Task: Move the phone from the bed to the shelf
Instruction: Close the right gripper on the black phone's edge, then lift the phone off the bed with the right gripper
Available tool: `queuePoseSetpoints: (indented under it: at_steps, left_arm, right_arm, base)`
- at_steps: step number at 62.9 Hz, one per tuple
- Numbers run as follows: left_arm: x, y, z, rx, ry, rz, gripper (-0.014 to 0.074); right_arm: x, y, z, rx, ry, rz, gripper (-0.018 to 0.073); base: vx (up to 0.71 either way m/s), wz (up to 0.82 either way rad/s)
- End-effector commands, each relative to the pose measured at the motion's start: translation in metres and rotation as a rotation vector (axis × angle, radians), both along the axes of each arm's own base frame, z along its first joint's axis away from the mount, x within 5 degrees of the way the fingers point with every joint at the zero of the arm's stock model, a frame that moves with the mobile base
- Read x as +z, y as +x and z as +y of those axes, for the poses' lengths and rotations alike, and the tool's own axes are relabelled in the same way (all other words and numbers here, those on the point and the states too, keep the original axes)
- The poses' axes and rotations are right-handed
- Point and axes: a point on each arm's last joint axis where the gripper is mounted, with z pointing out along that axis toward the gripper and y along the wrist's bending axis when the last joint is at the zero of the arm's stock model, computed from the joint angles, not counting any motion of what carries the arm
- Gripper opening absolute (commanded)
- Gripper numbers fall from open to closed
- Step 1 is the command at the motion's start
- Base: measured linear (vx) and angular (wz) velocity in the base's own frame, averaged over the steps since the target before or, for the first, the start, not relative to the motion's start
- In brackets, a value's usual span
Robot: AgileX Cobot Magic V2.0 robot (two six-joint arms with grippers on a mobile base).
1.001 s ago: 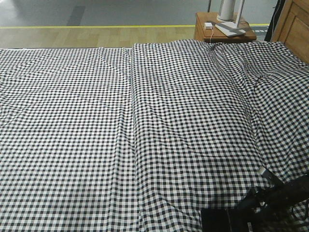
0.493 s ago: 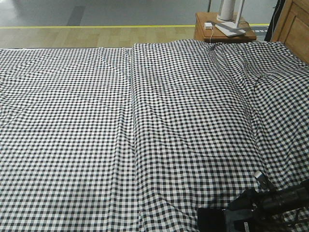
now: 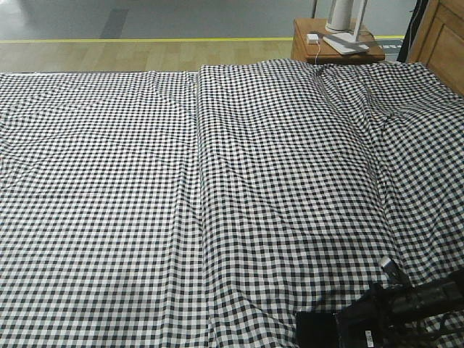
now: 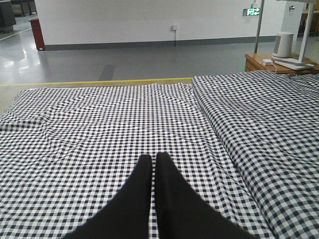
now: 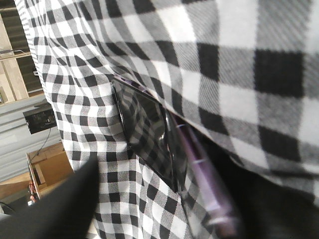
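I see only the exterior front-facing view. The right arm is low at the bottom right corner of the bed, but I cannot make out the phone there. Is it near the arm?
Observer: Yes. In the right wrist view the phone lies on the bed, directly at the right gripper.
Operator: Is the gripper closed on it?
Observer: It seems not. A strip of the bed shows between the phone and one dark finger, so the jaws look open around it.
Operator: And the left gripper?
Observer: The left wrist view shows the left gripper shut and holding nothing, above the bed.
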Motion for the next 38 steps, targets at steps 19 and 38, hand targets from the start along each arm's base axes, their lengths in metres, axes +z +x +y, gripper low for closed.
queuePoseSetpoints:
  at_steps: [19, 38]
  left_arm:
    - [0.005, 0.000, 0.000, 0.003, -0.007, -0.075, 0.0001]
    - [0.005, 0.000, 0.000, 0.003, -0.007, -0.075, 0.0001]
  right_arm:
    - [0.030, 0.009, -0.001, 0.024, 0.122, -0.022, -0.0012]
    - [0.067, 0.026, -0.010, 0.040, 0.070, -0.093, -0.0003]
  base:
    - [0.00, 0.00]
    - [0.00, 0.00]
